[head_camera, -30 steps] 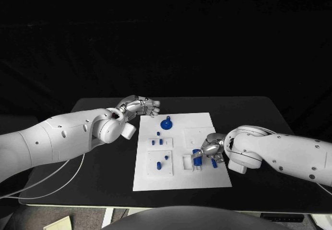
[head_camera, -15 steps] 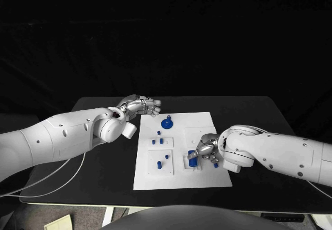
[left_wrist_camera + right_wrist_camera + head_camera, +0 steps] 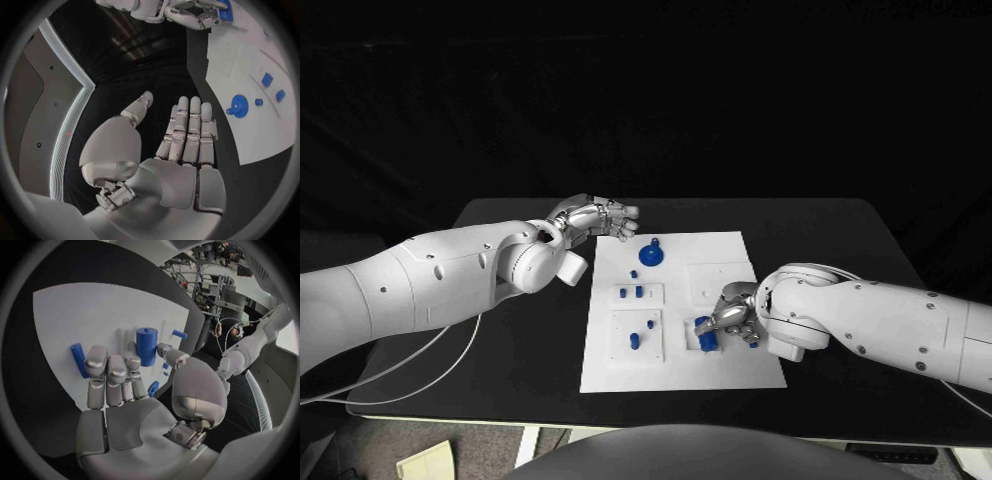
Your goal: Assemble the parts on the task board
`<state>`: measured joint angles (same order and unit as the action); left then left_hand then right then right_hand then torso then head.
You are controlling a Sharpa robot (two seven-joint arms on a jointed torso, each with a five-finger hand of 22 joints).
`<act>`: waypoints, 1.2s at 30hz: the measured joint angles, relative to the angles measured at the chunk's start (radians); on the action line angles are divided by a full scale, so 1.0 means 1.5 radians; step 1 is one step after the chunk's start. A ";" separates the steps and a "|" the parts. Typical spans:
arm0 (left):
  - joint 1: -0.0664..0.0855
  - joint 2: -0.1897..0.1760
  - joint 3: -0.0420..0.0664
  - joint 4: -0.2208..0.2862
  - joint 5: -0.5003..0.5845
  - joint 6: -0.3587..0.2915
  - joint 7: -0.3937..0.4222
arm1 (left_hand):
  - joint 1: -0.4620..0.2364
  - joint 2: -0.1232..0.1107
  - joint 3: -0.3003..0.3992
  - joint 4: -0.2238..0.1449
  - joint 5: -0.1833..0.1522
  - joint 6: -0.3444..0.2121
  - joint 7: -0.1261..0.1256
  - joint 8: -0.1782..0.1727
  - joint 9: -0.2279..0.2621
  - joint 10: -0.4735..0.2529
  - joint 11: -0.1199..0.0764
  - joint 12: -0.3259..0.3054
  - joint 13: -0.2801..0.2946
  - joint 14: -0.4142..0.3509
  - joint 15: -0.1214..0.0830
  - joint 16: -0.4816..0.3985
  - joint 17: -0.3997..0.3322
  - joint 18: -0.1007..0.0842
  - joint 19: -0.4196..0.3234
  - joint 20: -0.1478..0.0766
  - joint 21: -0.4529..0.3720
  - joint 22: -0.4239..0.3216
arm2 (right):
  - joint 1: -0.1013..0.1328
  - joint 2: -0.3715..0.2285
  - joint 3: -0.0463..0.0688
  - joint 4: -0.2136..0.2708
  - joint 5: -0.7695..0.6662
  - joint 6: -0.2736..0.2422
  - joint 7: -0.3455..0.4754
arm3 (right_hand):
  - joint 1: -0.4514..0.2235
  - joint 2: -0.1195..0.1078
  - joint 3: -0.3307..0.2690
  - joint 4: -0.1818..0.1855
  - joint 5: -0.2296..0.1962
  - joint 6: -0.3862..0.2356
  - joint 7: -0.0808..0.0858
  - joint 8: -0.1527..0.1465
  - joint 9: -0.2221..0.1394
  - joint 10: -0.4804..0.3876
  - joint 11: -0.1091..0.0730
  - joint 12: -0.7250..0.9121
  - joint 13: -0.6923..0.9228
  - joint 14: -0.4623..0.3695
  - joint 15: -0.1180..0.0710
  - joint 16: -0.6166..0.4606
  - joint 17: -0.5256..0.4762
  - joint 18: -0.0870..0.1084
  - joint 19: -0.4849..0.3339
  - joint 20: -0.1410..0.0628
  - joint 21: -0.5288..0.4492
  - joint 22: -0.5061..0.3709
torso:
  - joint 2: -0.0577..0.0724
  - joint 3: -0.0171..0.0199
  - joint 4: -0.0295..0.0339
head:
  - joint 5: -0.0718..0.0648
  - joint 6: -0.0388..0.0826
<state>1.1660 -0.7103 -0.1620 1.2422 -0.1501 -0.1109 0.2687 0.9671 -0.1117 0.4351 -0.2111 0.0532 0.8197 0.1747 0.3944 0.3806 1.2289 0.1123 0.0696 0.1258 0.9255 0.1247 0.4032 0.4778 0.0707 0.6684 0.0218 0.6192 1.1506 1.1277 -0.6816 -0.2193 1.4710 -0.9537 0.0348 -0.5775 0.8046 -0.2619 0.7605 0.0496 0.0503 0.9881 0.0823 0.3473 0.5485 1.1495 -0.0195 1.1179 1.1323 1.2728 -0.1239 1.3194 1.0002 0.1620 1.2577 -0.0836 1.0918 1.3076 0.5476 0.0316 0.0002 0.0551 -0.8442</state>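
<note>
The white task board (image 3: 682,310) lies in the middle of the black table. A blue cylinder (image 3: 707,334) lies on its side in a white holder near the board's front; in the right wrist view this cylinder (image 3: 146,346) sits between thumb and fingertips. My right hand (image 3: 736,316) pinches it from the right side. A blue peg (image 3: 78,359) lies flat beside the fingers. A round blue knob (image 3: 649,257) sits near the board's far end. My left hand (image 3: 600,218) hovers off the board's far left corner, fingers (image 3: 187,130) straight and holding nothing.
Small blue parts (image 3: 636,293) stand in a white block on the board's left half, with another blue part (image 3: 636,340) in the block nearer me. Bare black table (image 3: 834,240) stretches to the right of the board.
My right hand has moved a little and stayed around the blue cylinder. The left hand has stayed in place.
</note>
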 measured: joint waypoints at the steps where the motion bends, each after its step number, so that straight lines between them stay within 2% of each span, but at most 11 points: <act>1: 0.000 0.000 0.000 0.000 0.000 0.000 0.000 | 0.000 0.000 0.000 0.000 0.000 0.000 0.000 0.000 0.000 0.000 0.000 0.000 0.000 0.000 0.000 0.000 0.000 0.001 0.000 0.000 0.000 0.000 | 0.000 0.000 0.000 0.000 0.000 0.001 0.000 | 0.000 0.000 0.000 0.000 0.000 0.000 0.000 0.000 0.000 0.000 0.000 0.000 0.000 0.000 0.000 0.000 0.000 0.000 0.000 0.000 0.000 0.000 | 0.000 0.0000 0.0000 | 0.001 -0.001; 11: 0.000 0.000 0.000 0.000 0.000 0.000 0.000 | 0.000 0.000 0.000 0.000 0.000 0.000 0.000 0.000 0.000 0.000 0.000 0.000 0.000 0.000 0.000 0.000 0.001 0.003 0.000 0.000 0.000 0.000 | -0.002 0.002 0.000 0.002 -0.004 0.003 0.000 | -0.003 0.003 0.000 0.000 0.000 0.000 0.000 0.000 0.000 0.001 0.001 0.000 0.000 -0.001 0.001 0.000 0.001 0.000 -0.002 0.002 0.000 0.000 | 0.000 -0.0003 -0.0004 | 0.004 -0.004; 19: 0.000 -0.001 0.000 0.000 0.000 0.000 -0.001 | 0.000 0.000 0.000 0.000 0.000 0.000 0.000 0.000 0.000 0.000 0.000 0.000 0.000 0.000 0.000 0.000 0.001 0.002 0.000 0.000 0.000 0.000 | -0.002 0.004 0.000 0.003 -0.004 0.000 0.001 | -0.012 -0.007 -0.005 0.005 0.000 0.000 0.000 -0.003 0.000 0.001 0.001 0.000 0.001 -0.001 0.001 -0.003 0.003 0.001 -0.001 0.003 0.000 0.000 | -0.001 -0.0004 -0.0003 | 0.005 -0.004; 23: 0.000 -0.001 0.000 0.000 0.000 0.000 -0.001 | 0.000 0.000 0.000 0.000 0.000 0.000 0.000 0.000 0.000 0.000 0.000 0.000 0.000 0.000 0.000 0.000 0.000 0.001 0.000 0.000 0.000 0.000 | -0.003 0.006 0.000 0.004 -0.004 -0.002 0.002 | -0.036 -0.015 -0.037 0.004 0.000 0.000 0.000 -0.006 0.001 0.001 0.001 -0.003 0.003 -0.002 0.002 -0.003 0.006 0.001 -0.001 0.003 0.003 0.000 | -0.001 -0.0007 -0.0002 | 0.006 -0.004; 30: 0.000 -0.001 0.000 0.000 0.000 0.000 -0.001 | 0.000 0.000 0.000 0.000 0.000 0.000 0.000 0.000 0.000 0.000 0.000 0.000 0.000 0.000 0.000 0.000 0.001 -0.001 0.000 0.000 0.000 0.000 | -0.003 0.008 0.000 0.003 -0.004 -0.003 0.003 | -0.051 -0.014 -0.093 -0.006 0.000 -0.004 0.004 -0.010 0.005 -0.007 0.001 -0.005 0.006 -0.006 0.001 -0.006 0.011 0.001 -0.013 -0.002 0.003 0.000 | -0.001 -0.0006 -0.0002 | 0.007 -0.005; 36: 0.000 -0.001 0.000 -0.001 0.000 0.000 -0.001 | 0.000 0.000 0.000 0.000 0.000 0.000 0.000 0.000 0.000 0.000 0.000 0.000 0.000 0.000 0.000 0.000 0.001 -0.001 0.000 0.000 0.000 0.000 | -0.003 0.006 0.000 0.004 -0.004 -0.005 0.004 | -0.057 -0.013 -0.112 -0.011 0.000 -0.004 0.004 -0.010 0.007 -0.007 0.001 -0.005 0.007 -0.007 0.002 -0.008 0.013 0.001 -0.017 -0.005 0.003 0.000 | -0.001 -0.0004 -0.0004 | 0.008 -0.006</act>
<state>1.1660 -0.7125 -0.1618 1.2412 -0.1500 -0.1102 0.2668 0.9671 -0.1118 0.4351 -0.2111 0.0532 0.8197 0.1747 0.3944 0.3808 1.2289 0.1123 0.0696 0.1251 0.9255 0.1247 0.4032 0.4793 0.0692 0.6684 0.0218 0.6192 1.1512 1.1238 -0.6723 -0.2192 1.4772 -0.9604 0.0267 -0.5709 0.7198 -0.2808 0.5919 0.0332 0.0503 0.9821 0.0882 0.3317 0.5594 1.1397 -0.0177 1.1101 1.1427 1.2628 -0.1216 1.3069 1.0204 0.1633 1.2323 -0.0909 1.0959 1.3074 0.5469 0.0310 -0.0004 0.0668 -0.8525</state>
